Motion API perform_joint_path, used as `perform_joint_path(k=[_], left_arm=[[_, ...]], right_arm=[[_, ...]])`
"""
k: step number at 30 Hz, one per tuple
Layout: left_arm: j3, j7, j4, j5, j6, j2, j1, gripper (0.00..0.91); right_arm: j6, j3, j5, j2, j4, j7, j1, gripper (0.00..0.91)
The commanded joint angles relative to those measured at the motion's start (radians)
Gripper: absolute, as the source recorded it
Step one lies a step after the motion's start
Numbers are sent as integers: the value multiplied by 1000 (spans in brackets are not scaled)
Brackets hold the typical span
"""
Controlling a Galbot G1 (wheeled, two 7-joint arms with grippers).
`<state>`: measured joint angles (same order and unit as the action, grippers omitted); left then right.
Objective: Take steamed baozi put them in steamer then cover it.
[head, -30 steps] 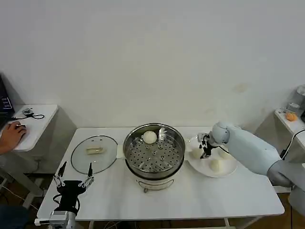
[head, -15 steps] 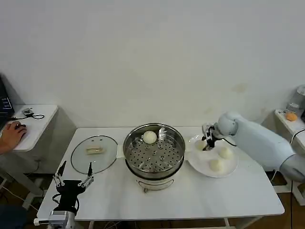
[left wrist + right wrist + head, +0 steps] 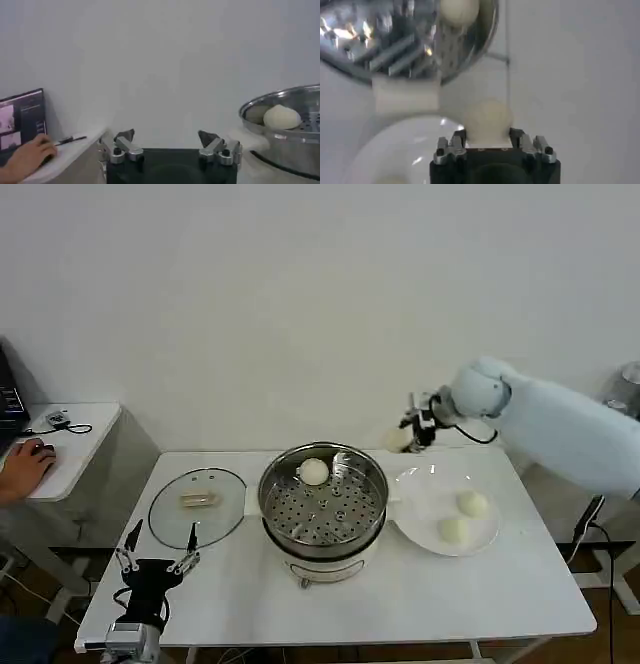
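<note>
Above the table's far right, my right gripper (image 3: 411, 430) is up in the air between the steamer (image 3: 323, 506) and the white plate (image 3: 424, 484), fingers closed on one baozi (image 3: 398, 439). Right wrist view confirms it: the held bun (image 3: 486, 119) sits squeezed between both fingers, with the plate rim (image 3: 380, 145) and the steamer's edge (image 3: 487, 35) below it.

Steamer contents: one baozi (image 3: 314, 472) on the perforated tray, at the far side near the rim. Rest of the tray is bare holes. Left wrist view shows that same bun (image 3: 282, 116) just inside the steel wall (image 3: 292, 145).

Plate contents: two baozi, one (image 3: 472, 504) toward the far right, one (image 3: 453, 529) nearer me, close together but apart. Plate touches or nearly touches the steamer's right side, can't tell which.

Cover (image 3: 197, 507) lies flat on the table (image 3: 400, 604) left of the steamer, cream handle up, just beside the pot.

My left gripper (image 3: 156, 561) is parked high above the table's near left corner, fingers spread wide, holding nothing. Left wrist view shows both fingertips (image 3: 124, 136) well apart.
</note>
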<state>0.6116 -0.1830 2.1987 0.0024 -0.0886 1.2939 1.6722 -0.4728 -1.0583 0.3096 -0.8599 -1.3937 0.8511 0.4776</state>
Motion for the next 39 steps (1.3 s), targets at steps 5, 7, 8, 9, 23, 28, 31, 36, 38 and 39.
perform_joint_path(k=[5,7,8,9,23,28,31,36,38,39], left_arm=[[15,-1,-4,-8,1,-10,2,907],[17,-1,-5,-10,1,-9,0,907],[21,-1,-5,-14,1,-8,-1,907],[22,-2,-5,-17,1,-8,-1,907],[29,-2,-6,-25,4,-1,-6,907],[27,-2,-4,-24,4,3,-7,907],[26,-2,0,-23,4,5,-4,907],[27,-2,1,-24,5,5,-5,907],[26,-2,4,-25,5,6,-5,907],[25,-2,5,-24,5,6,-5,907]], right_arm=[[-254,-104,428,-242,-87,-168,71,595],[-255,-110,448,-263,-76,-178,54,595],[-255,-112,447,-279,-62,-180,41,595],[-255,-113,447,-286,-55,-183,35,595],[-254,-132,359,-372,33,-179,-71,595],[-254,-134,326,-380,50,-175,-84,595],[-254,-132,316,-383,65,-175,-90,595],[-254,-133,307,-382,71,-172,-94,907],[-254,-134,305,-383,71,-173,-95,907],[-254,-133,304,-383,71,-174,-97,907]])
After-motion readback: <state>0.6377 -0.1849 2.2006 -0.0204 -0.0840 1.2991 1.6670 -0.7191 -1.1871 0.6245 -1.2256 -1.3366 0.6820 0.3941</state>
